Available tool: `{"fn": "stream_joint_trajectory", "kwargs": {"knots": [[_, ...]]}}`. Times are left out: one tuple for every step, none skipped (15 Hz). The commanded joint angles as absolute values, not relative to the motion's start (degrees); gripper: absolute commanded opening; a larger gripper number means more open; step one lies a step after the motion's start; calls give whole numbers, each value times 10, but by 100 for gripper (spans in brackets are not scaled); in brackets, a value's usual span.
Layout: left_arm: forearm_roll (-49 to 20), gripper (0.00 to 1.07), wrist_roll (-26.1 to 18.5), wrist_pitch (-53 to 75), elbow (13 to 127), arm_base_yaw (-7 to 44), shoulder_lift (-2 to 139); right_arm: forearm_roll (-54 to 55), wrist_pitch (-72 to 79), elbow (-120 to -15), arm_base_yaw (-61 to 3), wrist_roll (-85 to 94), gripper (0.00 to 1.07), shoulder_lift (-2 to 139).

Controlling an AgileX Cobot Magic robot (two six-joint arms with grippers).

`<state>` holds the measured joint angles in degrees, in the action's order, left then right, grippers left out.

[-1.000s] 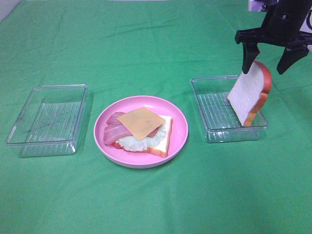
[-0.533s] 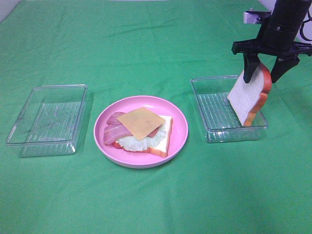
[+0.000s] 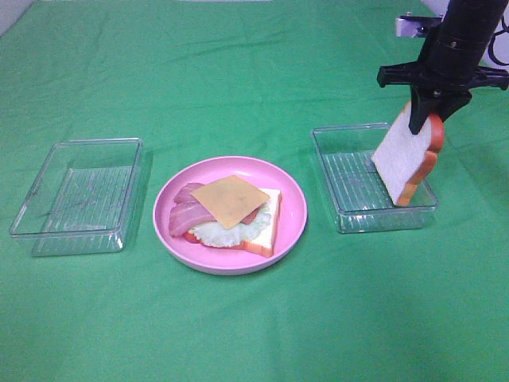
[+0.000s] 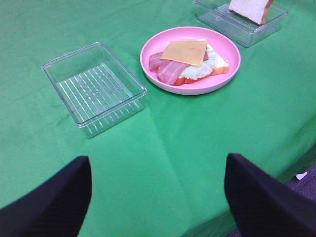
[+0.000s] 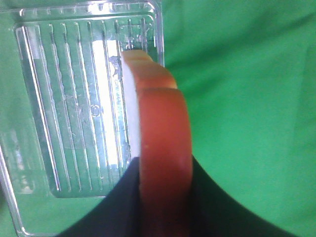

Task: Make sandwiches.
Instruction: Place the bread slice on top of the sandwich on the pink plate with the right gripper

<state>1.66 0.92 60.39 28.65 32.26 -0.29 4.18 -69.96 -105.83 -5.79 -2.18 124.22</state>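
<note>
The white toy bread slice with orange-brown crust (image 3: pixel 406 159) stands tilted in the clear plastic tray (image 3: pixel 350 195) at right, its top edge pinched by the right hand (image 3: pixel 430 111). At centre, the round pink plate (image 3: pixel 294 208) carries bread, lettuce, bacon and a yellow cheese square (image 3: pixel 230 200). The left hand (image 4: pixel 158 197) stands open over the green tabletop (image 3: pixel 238 334).

The right gripper (image 3: pixel 427 114) is pinching the top crust of a bread slice (image 3: pixel 406 156) that is leaning tilted in the right clear tray (image 3: pixel 350 213). On the pink plate (image 3: pixel 293 216) at centre, an open sandwich (image 3: pixel 231 211) is lying cheese-up. Another clear tray (image 3: pixel 79 195) is sitting at the left.
</note>
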Motion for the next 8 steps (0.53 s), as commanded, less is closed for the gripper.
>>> {"fn": "stream_joint_trajectory", "kwargs": {"knots": [[14,72,10,598,285,325,-14,69,-736,-1054,-56,-6,0,1210],[14,72,10,598,285,325,-14,99,-737,-1054,-56,4,0,1200],[14,72,10,598,285,325,-14,131,-737,-1054,-58,17,0,1189],[14,72,10,598,285,325,-14,166,-737,-1054,-58,29,0,1180],[14,72,10,598,285,325,-14,188,-738,-1054,-58,36,0,1177],[14,72,10,598,285,325,-14,237,-738,-1051,-59,44,0,1172],[14,72,10,598,285,325,-14,289,-737,-1043,-60,61,0,1169],[14,72,10,598,285,325,-14,342,-735,-1030,-66,85,0,1169]]}}
